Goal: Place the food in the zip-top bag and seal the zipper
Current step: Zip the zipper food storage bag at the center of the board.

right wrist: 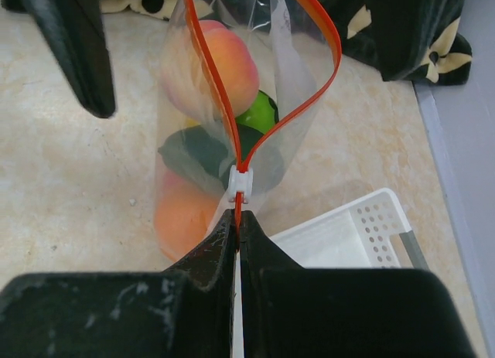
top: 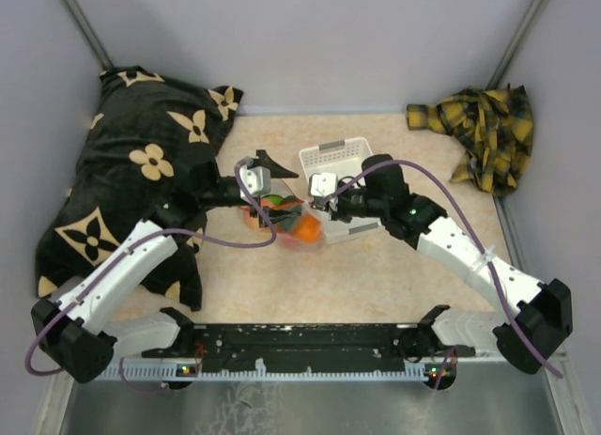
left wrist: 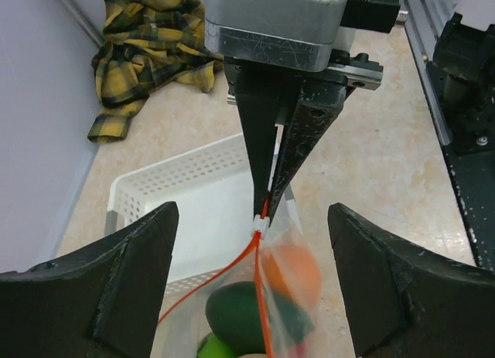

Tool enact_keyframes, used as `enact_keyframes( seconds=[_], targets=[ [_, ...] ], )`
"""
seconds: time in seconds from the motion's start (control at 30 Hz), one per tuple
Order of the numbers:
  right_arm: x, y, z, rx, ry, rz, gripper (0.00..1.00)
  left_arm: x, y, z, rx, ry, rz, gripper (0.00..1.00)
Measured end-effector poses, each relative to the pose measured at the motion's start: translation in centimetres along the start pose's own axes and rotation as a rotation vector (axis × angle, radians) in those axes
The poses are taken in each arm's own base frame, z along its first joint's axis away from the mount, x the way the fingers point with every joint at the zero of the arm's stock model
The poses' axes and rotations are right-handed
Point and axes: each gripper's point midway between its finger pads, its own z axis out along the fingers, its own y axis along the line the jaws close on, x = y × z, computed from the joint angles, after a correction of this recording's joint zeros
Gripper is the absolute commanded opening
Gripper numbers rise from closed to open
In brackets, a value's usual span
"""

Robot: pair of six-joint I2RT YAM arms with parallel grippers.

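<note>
a: big stuff first?
b: beige table (top: 376, 275). black flower-print cloth (top: 122, 172) heaped at upper left of the top view, yellow plaid cloth (top: 484, 134) bunched at upper right.
a: anything in the way?
b: the right arm crosses the lower part of the white basket (top: 333, 158) at centre, and both wrists cover part of the zip-top bag (top: 286, 219), which sits just left of the basket.
a: claws?
b: left gripper (left wrist: 252, 209) spread wide, one finger on each side of the bag, neither touching it. right gripper (right wrist: 237, 223) pressed together, pinching the bag's edge strip just below the slider.
a: what's in the bag?
b: right wrist view shows a peach (right wrist: 220, 64) at top, lime (right wrist: 259, 114) and avocado (right wrist: 197, 153) mid frame, an orange (right wrist: 182, 215) lowest. other pieces, can't tell.
a: the zipper (right wrist: 220, 87)?
b: red-orange. the two tracks bow apart toward the top of the frame and join at the small white slider (right wrist: 242, 182).
</note>
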Motion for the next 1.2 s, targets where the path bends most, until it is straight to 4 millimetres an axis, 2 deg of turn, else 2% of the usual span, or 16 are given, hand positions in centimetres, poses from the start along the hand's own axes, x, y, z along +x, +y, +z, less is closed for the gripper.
enact_keyframes(
  seconds=[0.23, 0.4, 0.77, 1.2],
  targets=[
    [-0.4, 0.5, 0.0, -0.026, -0.024, -0.001, 0.0, 1.3, 0.3, 1.4, 0.078, 0.02, 0.074, 0.71],
    [-0.5, 0.5, 0.1, -0.026, -0.03, 0.002, 0.0, 2.7, -0.4, 2.0, 0.125, 0.043, 0.066, 0.62],
    [-0.7, 0.6, 0.2, -0.033, -0.045, 0.02, 0.0, 3.1, -1.8, 2.9, 0.165, 0.058, 0.087, 0.42],
    [-1.0, 0.7, 0.0, -0.031, -0.051, 0.029, 0.0, 4.8, -1.5, 2.8, 0.132, 0.141, 0.108, 0.35]
  ],
)
